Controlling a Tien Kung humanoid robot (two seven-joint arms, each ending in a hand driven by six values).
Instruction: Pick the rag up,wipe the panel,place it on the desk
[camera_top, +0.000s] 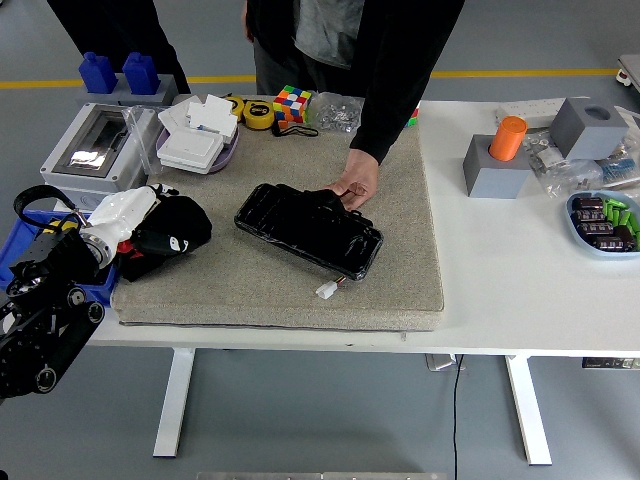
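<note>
Resting on the mat (270, 280), the black rag (168, 233) lay well left of the panel (308, 229), at the mat's left edge. The left hand (128, 215) touched the rag's left side; its finger state could not be determined. A person's hand (355, 186) pressed the panel's far edge.

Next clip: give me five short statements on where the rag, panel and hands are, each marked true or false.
1. The left hand is at the black rag. True.
2. The rag lies on the black panel. False: it sits apart, near the mat's left edge.
3. A person's hand rests on the panel's far edge. True.
4. The right hand holds the panel. False: it is not in view.
5. The orange cylinder stands on the mat. False: it sits in a grey block.
</note>
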